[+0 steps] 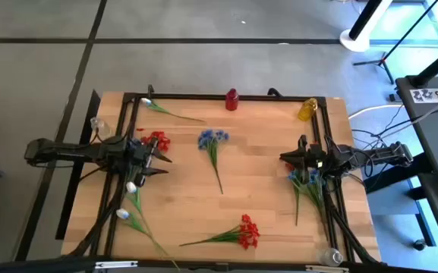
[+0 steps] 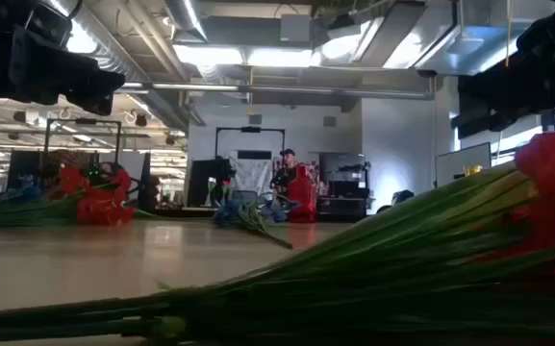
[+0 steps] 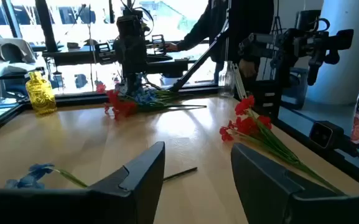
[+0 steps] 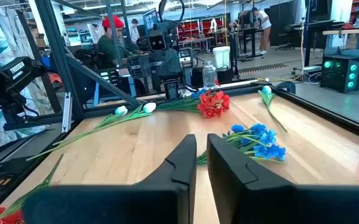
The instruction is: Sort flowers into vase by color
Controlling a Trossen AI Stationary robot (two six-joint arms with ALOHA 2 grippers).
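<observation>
Several flower sprays lie flat on the wooden table. A blue one [image 1: 213,139] lies mid-table, also in the right wrist view [image 4: 257,139]. A red one [image 1: 156,140] lies just beyond my left gripper [image 1: 156,157]. Another red [image 1: 245,231] lies toward the near edge. White sprays lie at the far left [image 1: 152,104] and near left [image 1: 130,187]. More blue blossoms [image 1: 307,180] lie under the right arm. My left gripper [image 3: 195,168] is open above bare wood. My right gripper [image 4: 202,155] hovers shut, pointing at the blue spray. A red vase [image 1: 232,99] and a yellow vase [image 1: 307,109] stand at the far edge.
A black frame [image 1: 203,96] runs round the table top. Clear bottles stand at the left edge [image 1: 99,126] and the near right corner [image 1: 331,258]. The blue spray lies between the two grippers. People and equipment show in the room beyond the table.
</observation>
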